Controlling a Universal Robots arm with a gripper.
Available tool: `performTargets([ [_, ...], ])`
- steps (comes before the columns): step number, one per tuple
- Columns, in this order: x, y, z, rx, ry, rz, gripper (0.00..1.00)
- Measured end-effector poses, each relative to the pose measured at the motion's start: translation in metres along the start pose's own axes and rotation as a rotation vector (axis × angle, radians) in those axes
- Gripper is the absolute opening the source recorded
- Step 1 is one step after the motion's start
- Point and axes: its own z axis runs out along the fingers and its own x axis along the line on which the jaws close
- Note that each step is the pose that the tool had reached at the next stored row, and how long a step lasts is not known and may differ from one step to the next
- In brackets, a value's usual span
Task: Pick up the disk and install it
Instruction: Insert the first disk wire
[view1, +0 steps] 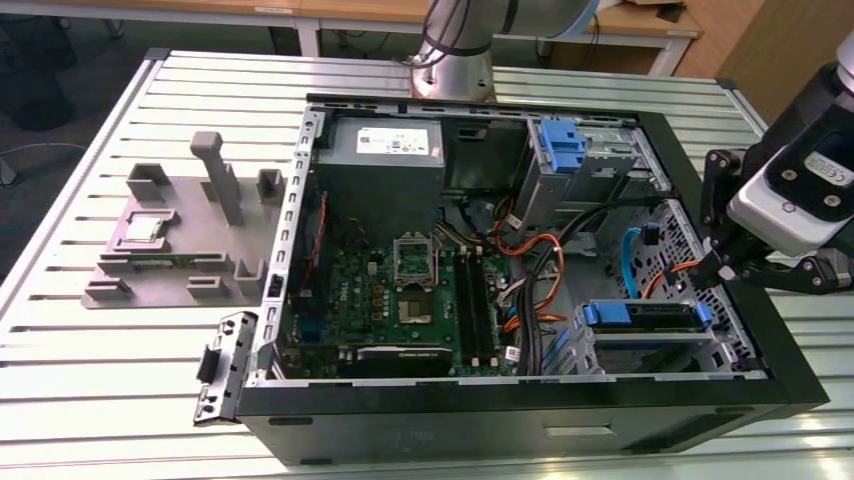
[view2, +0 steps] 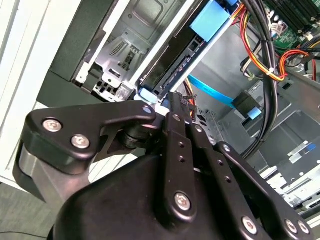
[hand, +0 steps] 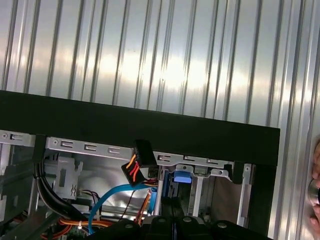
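Disk, a flat silver hard drive framed by a blue plastic rail (view1: 645, 316), sat in a drive bay of the open black computer case (view1: 534, 412) on the slatted metal table (view1: 107, 360). The second wrist view showed the black gripper (view2: 172, 102) clenched on nothing, just beside the disk's rail end. The exterior view showed a grey fixture block (view1: 174, 240) beside the case.

Disk (view1: 645, 315) mostly hidden inside its bay (view1: 654, 352); arm (view1: 801, 190) cut by exterior view's right edge.
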Motion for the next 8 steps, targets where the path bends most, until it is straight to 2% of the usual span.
performTargets([
  [5, -0.0001, 0.0005, 0.0000, 0.0002, 0.0000, 0.000, 0.10],
  [8, -0.0005, 0.0044, 0.0000, 0.0051, 0.0005, -0.008, 0.10],
])
